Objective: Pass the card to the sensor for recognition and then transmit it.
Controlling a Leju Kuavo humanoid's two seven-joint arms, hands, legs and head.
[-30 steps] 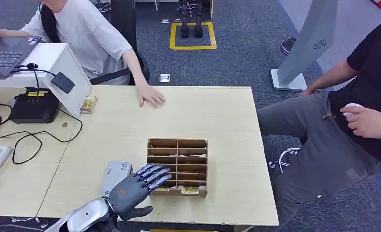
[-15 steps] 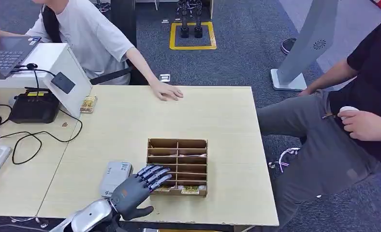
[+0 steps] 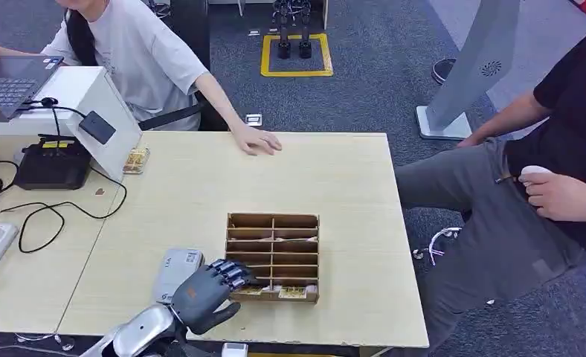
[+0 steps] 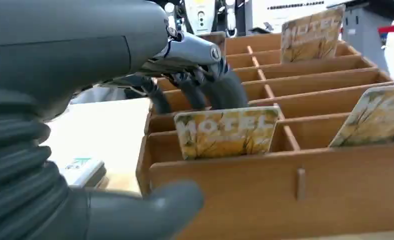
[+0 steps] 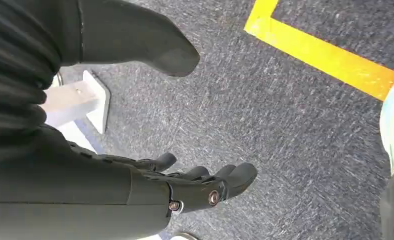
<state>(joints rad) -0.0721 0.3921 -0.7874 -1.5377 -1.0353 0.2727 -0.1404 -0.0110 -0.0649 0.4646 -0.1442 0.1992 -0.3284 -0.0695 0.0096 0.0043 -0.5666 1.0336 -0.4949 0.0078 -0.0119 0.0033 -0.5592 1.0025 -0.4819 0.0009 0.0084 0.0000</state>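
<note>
The left hand point(image 3: 204, 291) sits at the near left corner of the wooden card box point(image 3: 274, 257) on the bench point(image 3: 335, 186). Its fingers point(image 4: 220, 90) curl down into the box just behind a card point(image 4: 226, 131) printed "HOTEL", which stands upright in the nearest row on the left side. The thumb point(image 4: 150, 207) lies on the near outside of the box wall, apart from the card. Whether the fingers touch the card I cannot tell; they do not yet grip it. Another card point(image 4: 375, 117) leans in the same near row to the right, and a third point(image 4: 312, 32) stands in a far row.

The right hand point(image 5: 150, 187) hangs over grey carpet with its fingers loosely apart and nothing in them.

A grey card reader point(image 3: 177, 272) lies on the bench just left of the box, beside the left hand. At the far edge a person's hand point(image 3: 256, 140) rests flat on the bench. A second person sits to the right, well apart from the box.
</note>
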